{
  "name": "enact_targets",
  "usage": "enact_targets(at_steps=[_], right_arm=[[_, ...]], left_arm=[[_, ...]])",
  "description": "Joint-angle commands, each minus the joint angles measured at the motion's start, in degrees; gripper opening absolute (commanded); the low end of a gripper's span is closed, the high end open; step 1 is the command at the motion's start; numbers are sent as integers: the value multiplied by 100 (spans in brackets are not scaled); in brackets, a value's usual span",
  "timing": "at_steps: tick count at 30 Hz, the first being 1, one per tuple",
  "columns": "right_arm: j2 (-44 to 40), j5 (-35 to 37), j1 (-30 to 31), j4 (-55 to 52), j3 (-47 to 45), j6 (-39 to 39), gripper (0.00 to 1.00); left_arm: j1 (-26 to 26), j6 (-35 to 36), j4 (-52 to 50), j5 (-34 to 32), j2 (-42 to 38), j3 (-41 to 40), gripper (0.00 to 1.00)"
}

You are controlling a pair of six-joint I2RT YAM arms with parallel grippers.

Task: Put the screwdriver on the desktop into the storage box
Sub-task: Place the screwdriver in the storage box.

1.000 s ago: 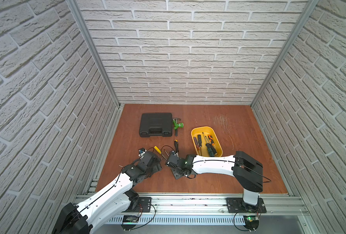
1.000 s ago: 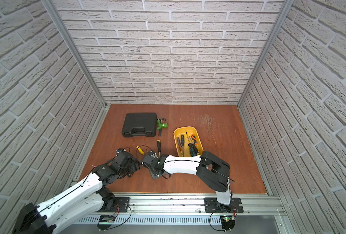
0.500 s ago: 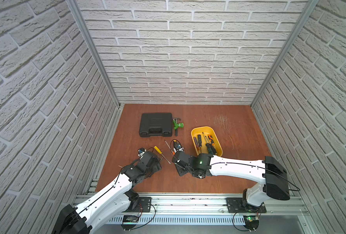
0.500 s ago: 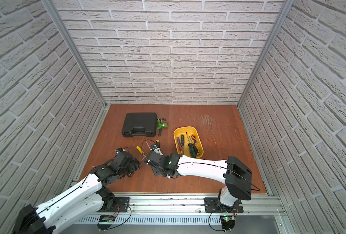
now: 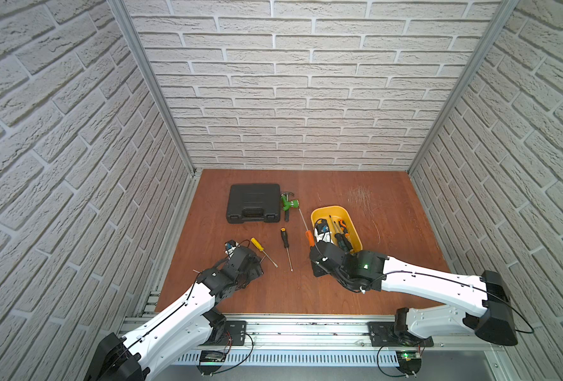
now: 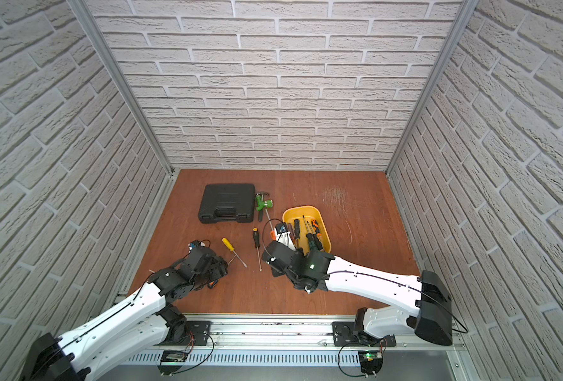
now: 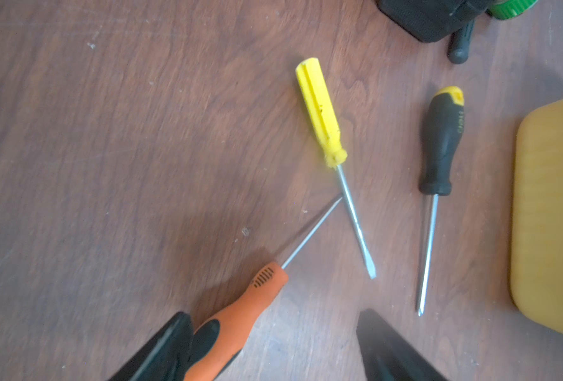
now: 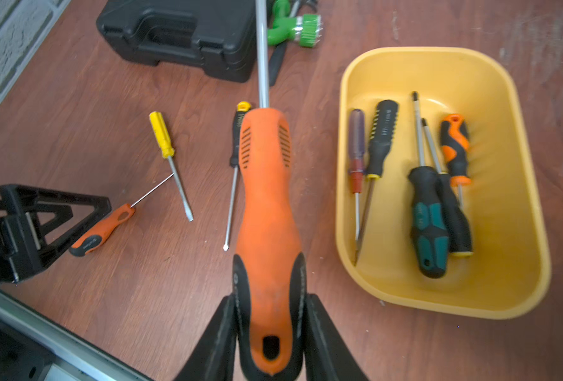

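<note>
My right gripper point(image 8: 270, 298) is clamped on the black-edged butt of the big orange screwdriver point(image 8: 267, 184), one finger point(image 8: 219, 333) pressed to each side of the handle. Its steel shaft runs away from my wrist toward the black tool case point(image 8: 181, 33) and the green-headed tool point(image 8: 293, 29) beside the case. The handle is held up just beside the near corner of the storage box point(image 8: 511, 231), outside its wall. It hangs over the gap between the box and the black-handled screwdriver point(image 7: 441, 142) on the desktop point(image 5: 389, 198).

The yellow box stands on the board with five screwdrivers point(image 8: 428, 217) lying lengthwise in it.

My left gripper point(image 7: 273, 316) is low over the board with its fingers point(image 7: 389, 349) spread wide apart, gripping nothing. The small orange-and-black screwdriver point(image 7: 240, 316) lies flat between them, its handle close against one finger. Whether it touches that finger I cannot tell. Its thin tip reaches the shaft of the yellow-handled screwdriver point(image 7: 321, 110), which lies near the black-handled one, both flat on the wood.
</note>
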Motion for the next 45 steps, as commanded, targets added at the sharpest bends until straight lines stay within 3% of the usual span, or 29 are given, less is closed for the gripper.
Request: enact_targets(at_steps=[1, 11, 23, 38, 45], right_arm=[[-416, 350, -272, -212, -153, 112, 2], [-1018, -96, -1335, -394, -482, 32, 2], [-898, -268, -1636, -508, -639, 133, 2], [-216, -602, -1820, -469, -588, 349, 2], [119, -903, -1965, -492, -422, 192, 2]], left_arm=[[27, -67, 290, 2, 93, -102, 82], [-174, -91, 322, -101, 499, -54, 81], [-326, 125, 474, -238, 1145, 284, 81], [-305, 51, 98, -390, 263, -14, 82], [-289, 50, 178, -323, 321, -65, 82]])
